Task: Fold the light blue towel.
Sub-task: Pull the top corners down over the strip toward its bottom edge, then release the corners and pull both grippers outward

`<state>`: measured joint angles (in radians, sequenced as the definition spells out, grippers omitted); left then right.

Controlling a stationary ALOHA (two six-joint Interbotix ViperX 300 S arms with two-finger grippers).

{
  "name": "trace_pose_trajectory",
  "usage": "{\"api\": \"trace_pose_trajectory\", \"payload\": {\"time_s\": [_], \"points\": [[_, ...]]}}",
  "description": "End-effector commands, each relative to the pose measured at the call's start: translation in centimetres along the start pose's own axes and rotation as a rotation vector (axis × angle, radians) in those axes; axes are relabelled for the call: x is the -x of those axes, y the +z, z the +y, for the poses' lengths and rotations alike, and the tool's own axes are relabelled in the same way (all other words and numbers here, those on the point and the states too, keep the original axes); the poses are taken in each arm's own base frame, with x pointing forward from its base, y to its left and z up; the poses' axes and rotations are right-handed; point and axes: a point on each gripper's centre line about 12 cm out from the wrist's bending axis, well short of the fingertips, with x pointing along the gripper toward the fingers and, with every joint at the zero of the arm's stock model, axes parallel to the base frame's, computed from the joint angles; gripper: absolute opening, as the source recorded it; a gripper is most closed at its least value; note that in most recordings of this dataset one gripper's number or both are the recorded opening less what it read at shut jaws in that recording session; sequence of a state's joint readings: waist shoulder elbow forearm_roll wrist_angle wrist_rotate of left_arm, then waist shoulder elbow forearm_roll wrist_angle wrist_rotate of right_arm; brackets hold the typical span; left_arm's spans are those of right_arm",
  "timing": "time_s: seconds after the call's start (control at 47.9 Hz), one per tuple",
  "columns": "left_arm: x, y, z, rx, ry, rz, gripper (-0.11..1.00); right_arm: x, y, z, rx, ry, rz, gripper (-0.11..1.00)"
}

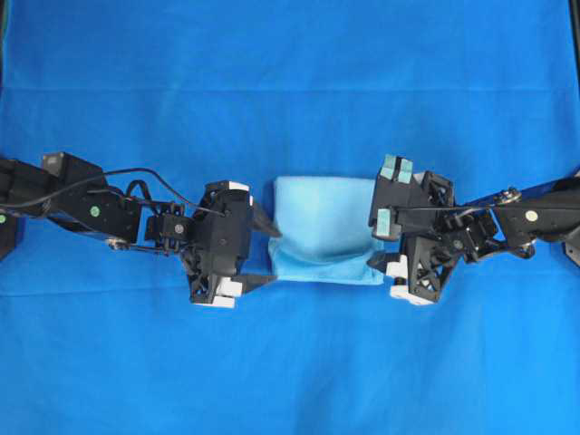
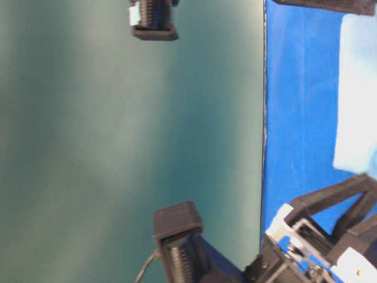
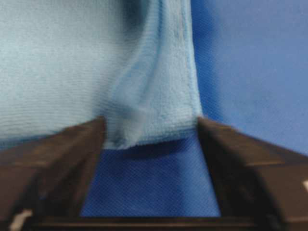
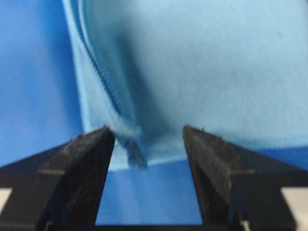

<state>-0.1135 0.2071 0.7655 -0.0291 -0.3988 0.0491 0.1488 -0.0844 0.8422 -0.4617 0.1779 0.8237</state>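
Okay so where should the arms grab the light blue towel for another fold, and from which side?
Probably at its two short ends. The light blue towel lies already folded, with layered edges along its near side. The left gripper and right gripper both stand open at opposite ends, so each could come in level from its own side and pinch the layered corner together.

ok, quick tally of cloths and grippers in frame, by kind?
light blue towel: 1
royal-blue sheet: 1
grippers: 2, the left gripper and the right gripper, both with jaws open at the towel's ends
Total: 4
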Motion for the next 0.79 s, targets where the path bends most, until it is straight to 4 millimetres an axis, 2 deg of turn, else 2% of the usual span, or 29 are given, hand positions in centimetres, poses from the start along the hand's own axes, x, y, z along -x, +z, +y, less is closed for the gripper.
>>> {"api": "trace_pose_trajectory", "payload": {"time_s": [0.0, 0.125, 0.272, 0.418, 0.585, 0.773], "points": [[1.0, 2.3, 0.0, 0.004, -0.001, -0.060, 0.80, 1.4, 1.6, 1.2, 0.017, 0.028, -0.055, 0.62], [2.5, 4.0, 0.0, 0.009, -0.002, -0.074, 0.71, 3.2, 2.1, 2.2, 0.041, 0.024, -0.065, 0.62], [5.3, 6.6, -0.4, 0.006, -0.014, -0.106, 0.71, 5.7, 2.3, 3.1, 0.068, 0.012, -0.072, 0.62], [8.9, 9.2, -1.2, -0.011, -0.037, -0.173, 0.71, 8.3, 2.3, 3.4, 0.088, 0.009, -0.099, 0.62], [12.7, 9.7, -1.6, -0.017, -0.051, -0.241, 0.71, 11.2, 2.1, 2.5, 0.114, 0.017, -0.174, 0.61], [16.8, 8.6, -1.3, -0.015, -0.051, -0.302, 0.71, 14.9, 1.4, 1.2, 0.130, 0.039, -0.292, 0.61]]}}
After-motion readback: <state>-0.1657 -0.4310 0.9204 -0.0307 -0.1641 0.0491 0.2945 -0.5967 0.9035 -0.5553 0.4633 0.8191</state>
